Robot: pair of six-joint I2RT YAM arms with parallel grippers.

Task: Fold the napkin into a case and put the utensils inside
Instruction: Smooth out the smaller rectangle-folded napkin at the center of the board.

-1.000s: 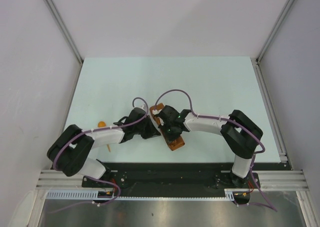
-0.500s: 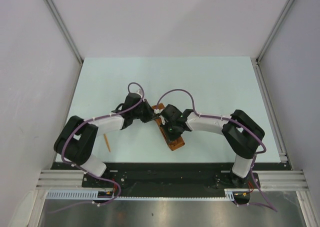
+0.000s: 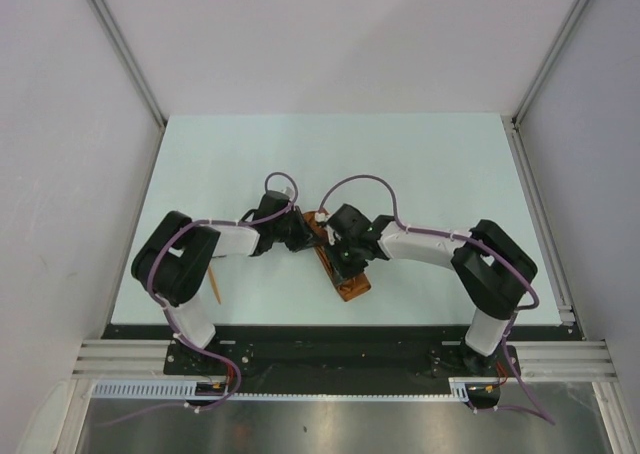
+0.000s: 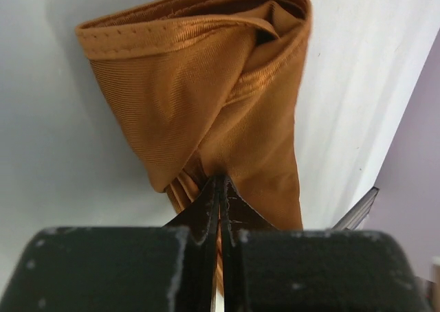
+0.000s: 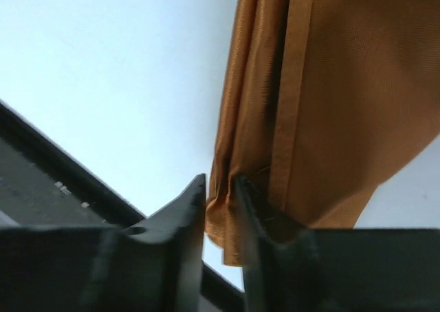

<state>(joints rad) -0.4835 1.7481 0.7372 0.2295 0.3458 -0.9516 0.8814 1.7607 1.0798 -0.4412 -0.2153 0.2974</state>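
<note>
Napkin (image 3: 350,285) lies mid-surface (image 3: 430,174) as a narrow folded strip. In the top view its long axis runs upper left to lower right.

Left pincer (image 4: 220,185) is at the strip's upper-left end, fingers pressed together and pinching a gathered bit of cloth. Toward the top of the left wrist view the fold gapes like a pocket mouth.

Right pincer (image 5: 220,192) is over the strip's middle, fingers narrowly parted with a bunched hem between them. Gripping or slack, cannot tell.

Spoon's handle lies at lower left of the top view, just beside the left arm and well apart from the napkin. The spoon's head is hidden under that arm.

Judgement: the case looks formed, with nothing inside yet. The left arm is nearer the spoon, but its pincer is occupied with cloth.
</note>
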